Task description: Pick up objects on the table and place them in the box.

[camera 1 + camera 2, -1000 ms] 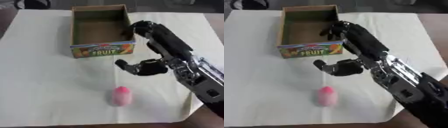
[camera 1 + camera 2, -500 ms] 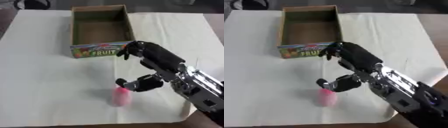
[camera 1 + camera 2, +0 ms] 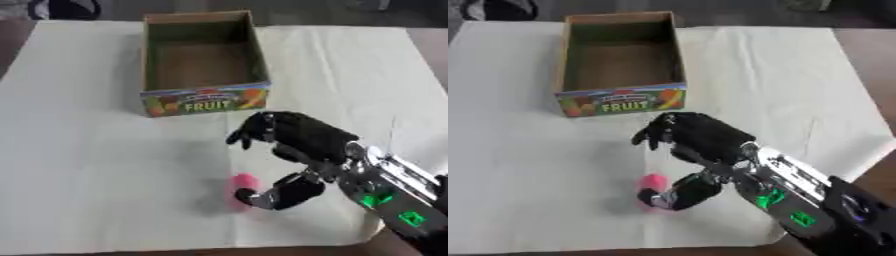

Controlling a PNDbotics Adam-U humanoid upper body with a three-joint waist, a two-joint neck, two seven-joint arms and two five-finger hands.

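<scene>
Pink toy [image 3: 242,184] is lying on the white table [image 3: 96,175], well in front of the fruit box [image 3: 203,65]. Above it, not touching it, is the thumb of the right robot hand [image 3: 293,150], whose fingers are curled above it and not yet closed round it, likely so it can be lifted.

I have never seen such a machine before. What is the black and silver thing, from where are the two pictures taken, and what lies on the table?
The black and silver thing is a humanoid robot's right arm, ending in its right hand. Both pictures come from a stereo camera in the robot's head, looking down: left eye and right eye, same moment.

On the table, covered by a white cloth, stands an open cardboard box with "FRUIT" printed on its front; it looks empty. Nearer the robot lies a small pink object. The hand is over it, thumb just above it and fingers curled above, but it is not gripped yet. The left hand is not visible.
</scene>
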